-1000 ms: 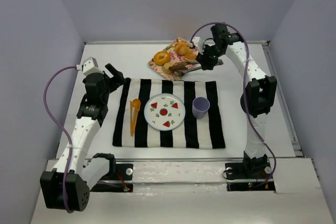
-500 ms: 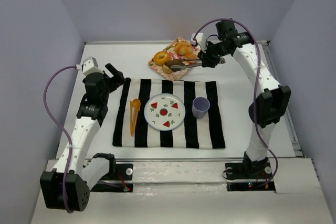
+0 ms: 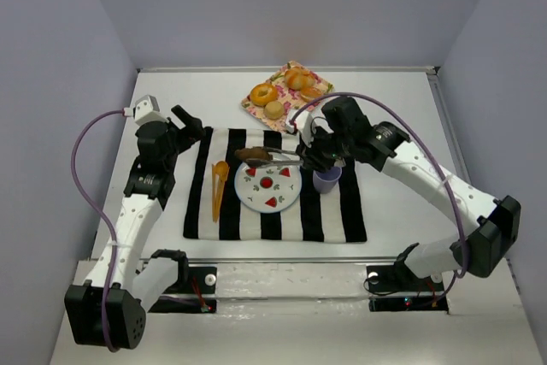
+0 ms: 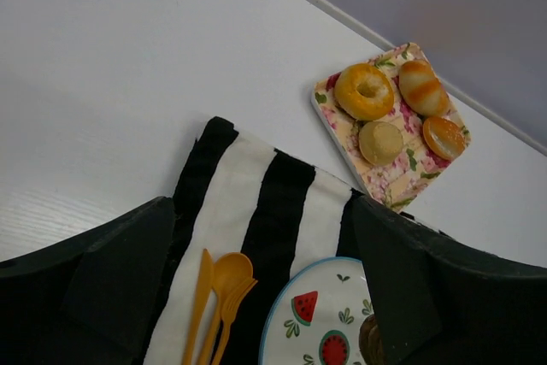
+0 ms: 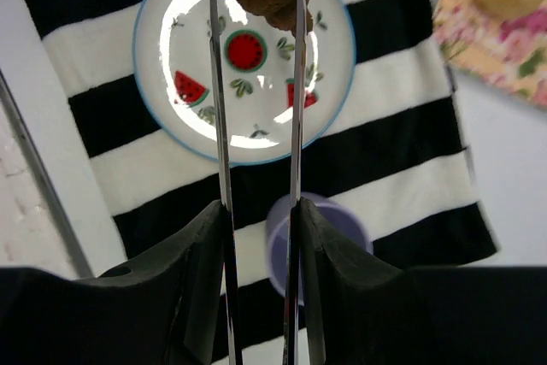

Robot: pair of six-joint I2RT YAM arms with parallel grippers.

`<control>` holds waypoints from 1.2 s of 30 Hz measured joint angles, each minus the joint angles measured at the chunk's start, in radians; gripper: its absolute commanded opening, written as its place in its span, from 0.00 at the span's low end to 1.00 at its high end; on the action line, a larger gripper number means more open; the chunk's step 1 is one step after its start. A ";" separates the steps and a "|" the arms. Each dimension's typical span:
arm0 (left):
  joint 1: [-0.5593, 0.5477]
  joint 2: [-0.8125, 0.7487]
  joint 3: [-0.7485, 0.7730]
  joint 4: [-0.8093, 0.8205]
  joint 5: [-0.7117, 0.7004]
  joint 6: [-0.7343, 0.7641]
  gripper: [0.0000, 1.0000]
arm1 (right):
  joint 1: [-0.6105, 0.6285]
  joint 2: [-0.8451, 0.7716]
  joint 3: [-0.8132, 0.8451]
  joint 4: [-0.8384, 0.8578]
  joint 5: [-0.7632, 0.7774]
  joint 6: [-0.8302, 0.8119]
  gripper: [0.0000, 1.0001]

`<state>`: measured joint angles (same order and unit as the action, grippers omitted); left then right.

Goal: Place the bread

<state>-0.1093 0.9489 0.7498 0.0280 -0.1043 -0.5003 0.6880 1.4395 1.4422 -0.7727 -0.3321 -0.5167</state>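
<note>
The right arm is stretched high across the striped cloth (image 3: 342,211), and its gripper (image 5: 261,211) is squeezed tight on a pair of slim metal tongs (image 3: 282,156). The two blades run out straight from between its fingers. At the far tips of those blades sits the bread (image 3: 253,156), a dark brown lumpy piece pinched between them. It hangs over the far-left part of the plate (image 3: 286,187), the white one with the watermelon slices painted on it. I cannot tell whether it touches the plate or is just clear of it. From the wrist camera it lies across the plate's rim.

A lilac cup (image 3: 326,175) stands on the cloth just right of the plate, right beneath the right wrist. On the plate's other side a set of orange plastic cutlery (image 3: 219,187) lies along a stripe.

Further back on the table (image 3: 171,83), beyond the cloth, is a floral tray (image 4: 402,181) (or perhaps a napkin, hard to say). On it are an orange-glazed ring doughnut (image 4: 365,91), a small pale bun (image 4: 380,142) and two more golden rolls behind them.

The left arm is off to the side by the cloth's far-left corner. Its gripper (image 4: 265,203) has its fingers spread wide with nothing between them, pointing towards the tray.
</note>
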 measured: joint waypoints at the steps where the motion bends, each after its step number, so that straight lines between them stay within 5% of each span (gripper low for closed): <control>1: 0.000 -0.010 -0.009 0.000 0.002 -0.002 0.96 | 0.018 -0.036 -0.070 0.027 0.035 0.056 0.22; 4: 0.000 -0.028 -0.025 0.000 0.003 -0.006 0.97 | 0.048 -0.082 -0.177 0.058 0.077 0.166 0.34; 5: 0.000 -0.031 -0.029 0.001 0.004 -0.006 0.97 | 0.056 -0.094 -0.228 0.082 0.095 0.222 0.46; 14: 0.000 -0.040 -0.037 0.002 0.007 -0.007 0.97 | 0.066 -0.159 -0.333 0.158 0.095 0.349 0.61; 17: 0.000 -0.040 -0.037 0.002 0.007 -0.007 0.97 | 0.066 -0.171 -0.333 0.176 0.081 0.356 0.58; 23: 0.000 -0.040 -0.037 0.002 0.007 -0.007 0.97 | 0.066 -0.171 -0.332 0.193 0.098 0.378 0.37; 30: 0.000 -0.042 -0.037 0.002 0.006 -0.007 0.98 | 0.056 -0.185 -0.243 0.237 0.418 0.571 0.33; 36: 0.000 -0.058 -0.038 0.002 -0.007 -0.006 0.98 | -0.216 -0.233 -0.253 0.307 0.564 0.776 0.31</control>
<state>-0.1093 0.8913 0.7120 0.0296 -0.1116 -0.5068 0.4725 1.2060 1.1896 -0.4660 0.2317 0.2588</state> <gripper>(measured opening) 0.979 0.329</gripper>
